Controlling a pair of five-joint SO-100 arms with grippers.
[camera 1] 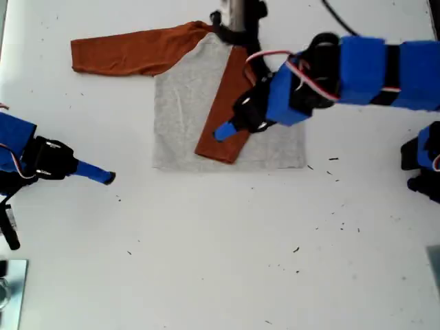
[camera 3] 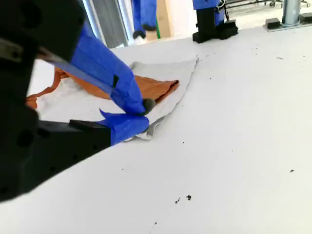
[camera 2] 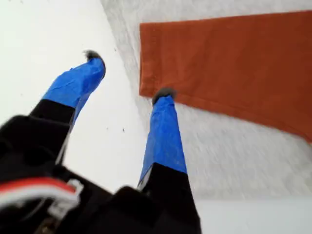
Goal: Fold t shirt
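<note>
T shirt point(camera 1: 185, 117) lies flat on the white table point(camera 1: 227, 261), toward the exterior view's top centre. Body is light heather-grey; sleeves rust-orange. One sleeve is folded diagonally across the body, cuff near the bottom hem. Other sleeve point(camera 1: 130, 51) extends flat toward the exterior view's left. No print visible.

My first gripper point(camera 2: 127, 75) hovers over the folded sleeve's cuff end, jaws apart, nothing between them; one fingertip sits at the cuff corner, the other over bare table/grey edge. Contact w/ cloth: can't tell.

My second gripper point(camera 1: 103, 175) is at the exterior view's left, over bare table, well apart from the shirt. Jaws nearly closed, tips meeting, nothing held.

Clearance: wide bare table below the hem and to the exterior view's left; small dark specks scattered there. A dark part of my first arm is above the neckline at the exterior view's top edge.

View diffs: first wrist view resolves the cuff edge and jaw gap. Second wrist view shows the shirt's low profile, plus another arm's base across the table.
</note>
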